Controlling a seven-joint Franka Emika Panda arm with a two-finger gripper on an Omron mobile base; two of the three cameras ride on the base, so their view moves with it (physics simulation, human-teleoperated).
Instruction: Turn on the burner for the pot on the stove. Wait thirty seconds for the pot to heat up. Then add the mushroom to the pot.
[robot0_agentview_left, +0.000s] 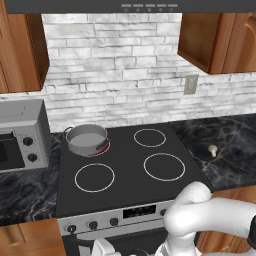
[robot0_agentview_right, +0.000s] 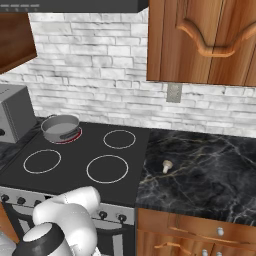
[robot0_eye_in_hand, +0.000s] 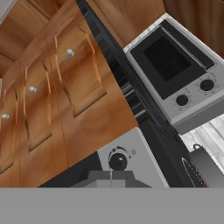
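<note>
Four ring markings on the black glass stove (robot0_agentview_left: 125, 172). Rear-left ring, the burner (robot0_agentview_left: 103, 148), glows red at its rim beneath the pot (robot0_agentview_left: 87, 138); pot is grey steel, upright, seemingly empty. Mushroom (robot0_agentview_left: 213, 149): pale, on the dark marble counter (robot0_agentview_left: 230, 145) to the right of the stove, well apart from the pot. Grey box oven (robot0_agentview_left: 22, 135) on the counter left of the stove. Gripper (robot0_eye_in_hand: 111, 174): jaws fully closed, holding nothing, just before a black knob (robot0_eye_in_hand: 117, 162) on the silver front panel (robot0_eye_in_hand: 131, 159).
</note>
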